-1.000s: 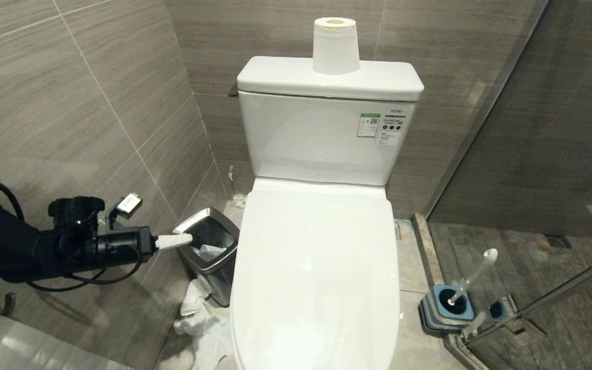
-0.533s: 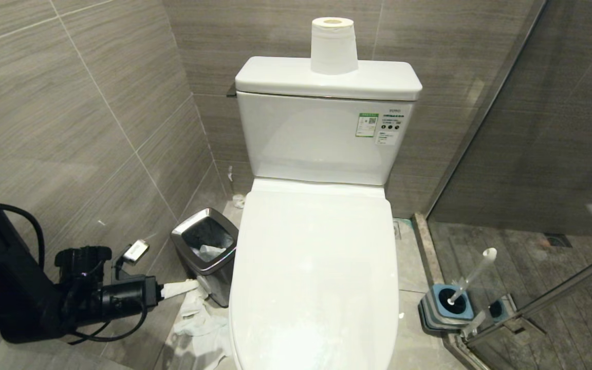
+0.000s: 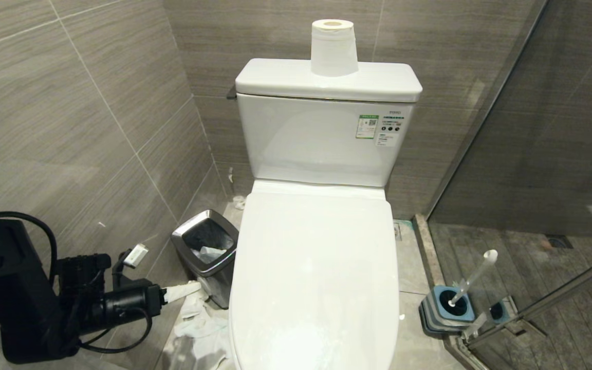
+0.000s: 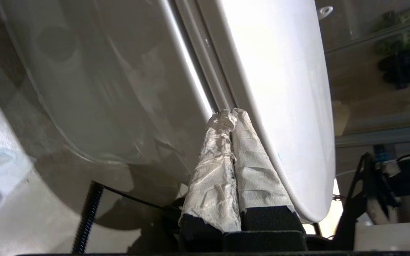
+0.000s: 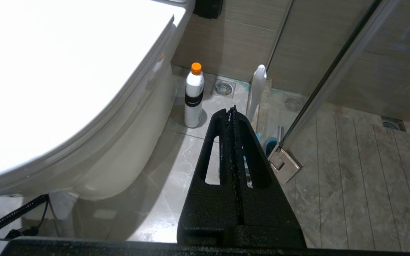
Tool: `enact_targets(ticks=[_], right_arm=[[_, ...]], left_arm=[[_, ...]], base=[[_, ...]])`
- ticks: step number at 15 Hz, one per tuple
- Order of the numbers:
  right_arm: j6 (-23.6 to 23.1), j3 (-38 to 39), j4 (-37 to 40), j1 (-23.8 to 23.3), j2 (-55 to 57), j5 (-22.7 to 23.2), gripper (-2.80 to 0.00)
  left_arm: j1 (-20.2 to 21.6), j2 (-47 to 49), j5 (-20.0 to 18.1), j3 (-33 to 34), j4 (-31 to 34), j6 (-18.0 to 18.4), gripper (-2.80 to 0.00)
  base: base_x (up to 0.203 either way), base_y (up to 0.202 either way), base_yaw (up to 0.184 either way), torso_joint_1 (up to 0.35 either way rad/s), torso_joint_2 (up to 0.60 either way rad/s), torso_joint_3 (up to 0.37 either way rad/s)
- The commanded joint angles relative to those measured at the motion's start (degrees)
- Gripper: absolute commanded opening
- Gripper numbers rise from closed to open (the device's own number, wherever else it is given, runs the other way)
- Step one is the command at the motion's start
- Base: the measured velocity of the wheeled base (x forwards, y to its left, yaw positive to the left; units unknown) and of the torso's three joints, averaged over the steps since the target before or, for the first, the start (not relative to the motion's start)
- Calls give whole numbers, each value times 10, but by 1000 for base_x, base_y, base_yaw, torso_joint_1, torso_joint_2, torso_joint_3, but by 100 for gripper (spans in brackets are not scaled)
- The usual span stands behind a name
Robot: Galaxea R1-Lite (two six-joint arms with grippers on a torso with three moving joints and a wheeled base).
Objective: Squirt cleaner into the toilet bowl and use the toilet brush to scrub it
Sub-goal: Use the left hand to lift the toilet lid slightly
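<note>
I see the large white glossy ceramic toilet bowl (image 5: 126,149) in the middle of the head view, with its white plastic lid (image 3: 316,277) down over it. The cleaner, a small white plastic bottle with an orange cap (image 5: 194,96), stands upright on the floor tiles just beside the bowl in my right wrist view. Near it the toilet brush, a long slim white handle with a rounded knob end (image 3: 473,276), leans tilted in its square blue-grey holder (image 3: 447,307) on the floor to the right of the toilet, just beside the glass shower door (image 3: 548,154). My left gripper (image 3: 188,291) is low at the left side of the toilet; its paper-wrapped fingers (image 4: 222,167) are pressed together with nothing between them, their tips still short of the toilet. My right gripper (image 5: 232,111) is also closed and empty, above the floor near the brush. A small silver-grey steel waste bin (image 3: 206,252) stands left of the bowl, with crumpled white paper (image 3: 201,324) on the floor before it. A white paper roll (image 3: 333,47) stands on the tank.
</note>
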Motion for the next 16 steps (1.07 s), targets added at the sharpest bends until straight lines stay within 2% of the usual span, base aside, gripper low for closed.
enact_targets(ticks=[1,4,6,11,14,16], right_arm=[[-1,7,0,0,0,1,-280],[-1,7,0,0,0,1,-280],[-1,7,0,0,0,1,-280],[-1,7,0,0,0,1,-280],[-1,8,0,0,0,1,-280],[-1,7,0,0,0,1,-280]], left_arm=[[-20,15,3,-3,-37,-1,-280],[-67,-12,43,0,-42,-24,-280],[-79,-28,47,-2,-42,-45,-280],[-103,-43,46,15,-44,-53,-280],[-107,-43,46,64,-54,-49,-280],[-106,-33,47,102,-106,-49,-280]], base=[[0,0,0,0,0,0],[0,0,0,0,0,0],[0,0,0,0,0,0],[0,0,0,0,0,0],[0,0,0,0,0,0],[0,0,0,0,0,0]])
